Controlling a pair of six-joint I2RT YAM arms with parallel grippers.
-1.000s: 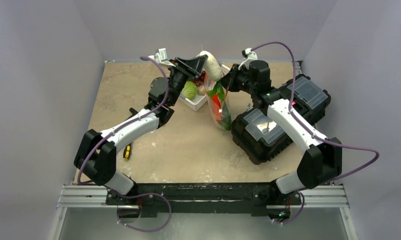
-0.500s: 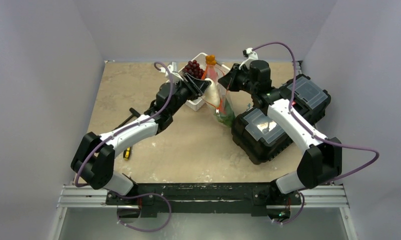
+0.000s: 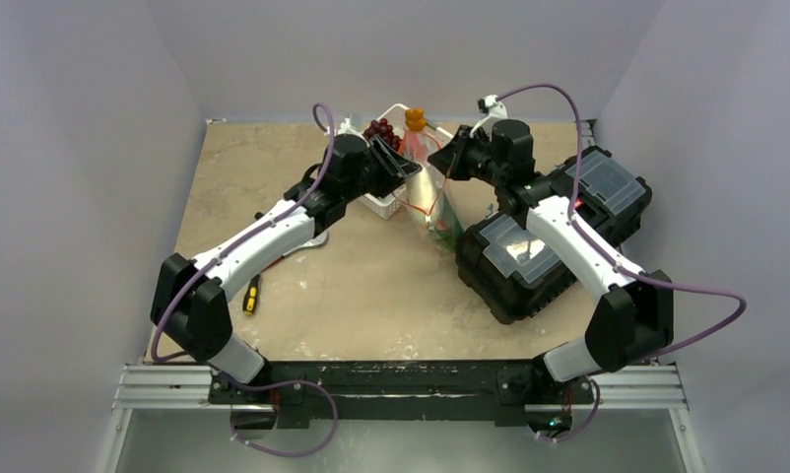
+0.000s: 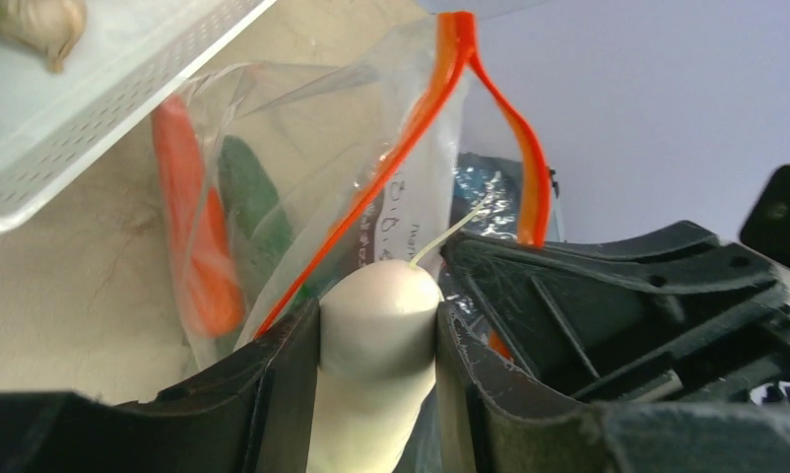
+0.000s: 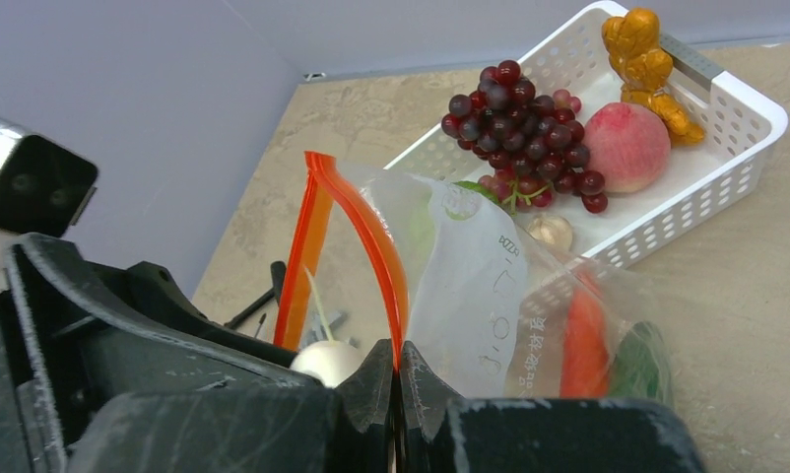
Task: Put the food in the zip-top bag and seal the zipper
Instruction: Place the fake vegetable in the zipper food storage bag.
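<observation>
The clear zip-top bag (image 3: 432, 202) stands beside the white basket (image 3: 381, 205), its mouth open. My right gripper (image 5: 395, 360) is shut on the red-orange zipper strip (image 5: 371, 232) and holds one lip up. My left gripper (image 4: 376, 315) is shut on the white oval piece (image 4: 376, 345), with its tip at the bag's mouth between the two zipper lips (image 4: 440, 89). An orange carrot (image 4: 189, 227) and a dark green cucumber (image 4: 248, 197) lie inside the bag. Red grapes (image 5: 524, 133) and a peach (image 5: 625, 146) lie in the basket (image 5: 746, 118).
Two black tool cases (image 3: 549, 232) stand right of the bag, under the right arm. An orange knobbly piece (image 5: 647, 59) and a small garlic-like piece (image 5: 551, 232) are in the basket. A yellow-handled screwdriver (image 3: 250, 294) lies by the left arm.
My left gripper has brought the white oval piece down from above the basket to the bag's open mouth. My right gripper has kept its hold on the zipper strip.
</observation>
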